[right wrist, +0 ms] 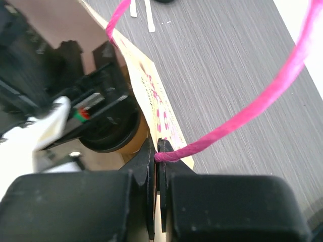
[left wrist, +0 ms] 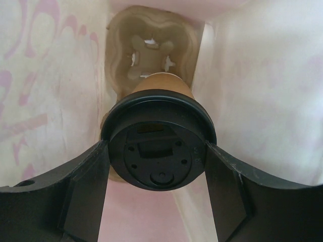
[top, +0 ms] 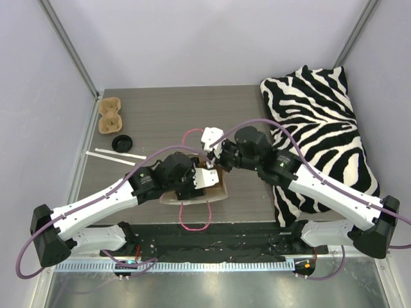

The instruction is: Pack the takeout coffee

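Left wrist: left claw (left wrist: 156, 154) clamps one lidded coffee cup (left wrist: 160, 83) inside the paper bag (left wrist: 50, 75), above one cup carrier (left wrist: 151, 35). Right claw (right wrist: 157, 151) pinches the bag's rim by the pink handle (right wrist: 227, 121). Tabletop (top: 160, 115): one spare carrier (top: 110, 115), one loose lid (top: 122, 142).

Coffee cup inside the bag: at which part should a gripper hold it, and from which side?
Grip the coffee cup across its black lid, coming from above through the bag opening; the walls close off its sides. The left gripper holds it so.
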Motion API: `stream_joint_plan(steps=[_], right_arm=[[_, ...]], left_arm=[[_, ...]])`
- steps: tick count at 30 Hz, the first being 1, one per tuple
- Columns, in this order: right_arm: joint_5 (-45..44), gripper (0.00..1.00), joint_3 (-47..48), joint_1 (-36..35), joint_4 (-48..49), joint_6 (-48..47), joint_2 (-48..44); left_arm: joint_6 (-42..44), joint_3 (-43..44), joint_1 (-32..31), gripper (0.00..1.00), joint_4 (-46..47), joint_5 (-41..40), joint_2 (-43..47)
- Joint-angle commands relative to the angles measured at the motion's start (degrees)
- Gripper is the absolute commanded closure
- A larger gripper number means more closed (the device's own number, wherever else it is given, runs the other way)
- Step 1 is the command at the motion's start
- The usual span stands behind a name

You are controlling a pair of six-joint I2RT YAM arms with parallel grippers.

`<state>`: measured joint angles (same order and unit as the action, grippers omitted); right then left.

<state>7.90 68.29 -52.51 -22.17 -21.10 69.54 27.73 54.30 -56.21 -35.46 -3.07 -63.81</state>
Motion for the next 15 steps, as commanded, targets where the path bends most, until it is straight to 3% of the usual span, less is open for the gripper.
stream_joint_plan(steps=[1,15], right_arm=[[-11.6,0.99,-2.2,-4.3,8.2,-0.5,-3.7],[-15.6,0.99,-2.6,-6.3,9.0,4.6,-3.7]], left_arm=[[1.9,-1.9,-0.6,0.9,5.8,-0.7,3.1],[5.5,-7.3,-5.4,0.94,17.8,-6.3,1.7]])
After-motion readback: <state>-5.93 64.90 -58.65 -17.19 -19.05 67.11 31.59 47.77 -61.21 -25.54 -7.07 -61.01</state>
